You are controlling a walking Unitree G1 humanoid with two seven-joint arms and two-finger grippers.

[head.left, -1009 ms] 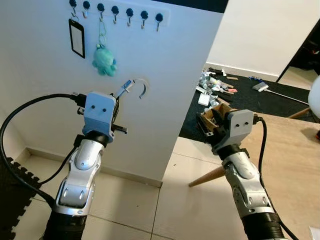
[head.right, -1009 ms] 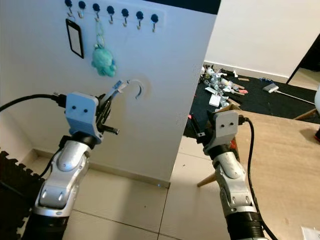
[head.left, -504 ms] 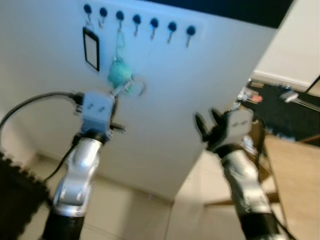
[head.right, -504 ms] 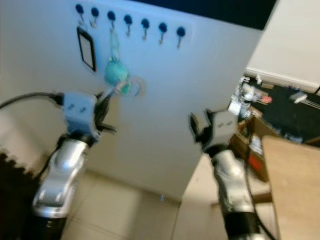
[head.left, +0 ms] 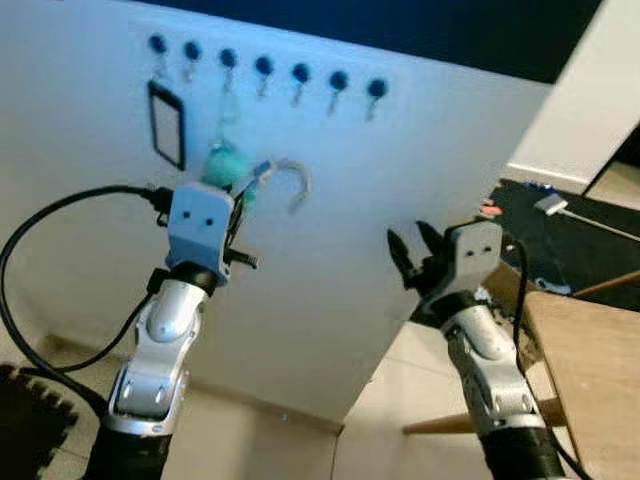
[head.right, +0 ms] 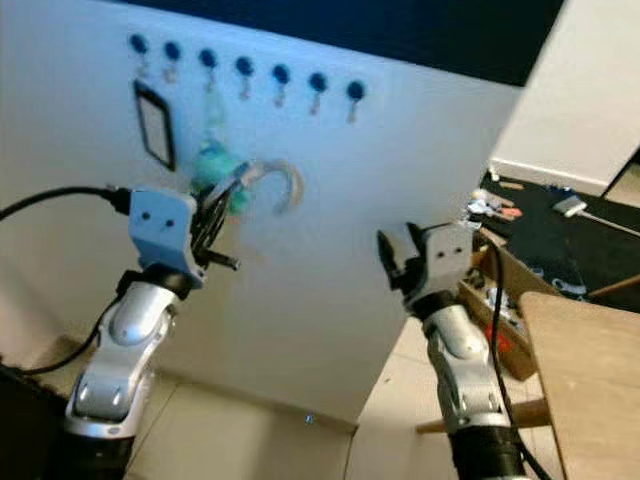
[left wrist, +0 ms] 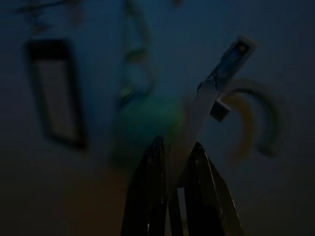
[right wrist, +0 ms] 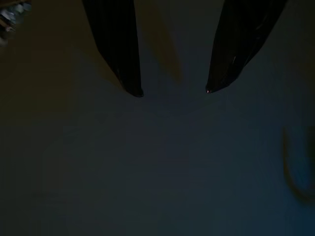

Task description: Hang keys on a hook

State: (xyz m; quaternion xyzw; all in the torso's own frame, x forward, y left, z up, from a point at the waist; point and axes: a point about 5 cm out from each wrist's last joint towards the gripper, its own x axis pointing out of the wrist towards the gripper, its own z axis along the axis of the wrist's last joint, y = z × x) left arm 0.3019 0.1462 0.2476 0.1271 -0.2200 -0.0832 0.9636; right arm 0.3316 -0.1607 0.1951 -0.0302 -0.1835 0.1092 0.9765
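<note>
- Your left gripper [head.left: 238, 196] is pinching the keys [head.left: 268, 176], ring held up against the wall below the hook row [head.left: 263, 72].
- Right gripper [head.left: 412, 252] hangs spread, holding nothing.
- You're mid-approach; next you'll probably need to lift the ring up onto a free hook.

Left arm raised, forearm near upright, left hand [head.left: 243, 195] up by the white wall [head.left: 330, 250], fingers pinched together on the keys [left wrist: 216, 88]. Right arm also raised, bent at the elbow, right hand [head.left: 412, 248] held off the wall and lower than the left; its two black fingers [right wrist: 118, 54] stand spread apart, gripping nothing.
</note>
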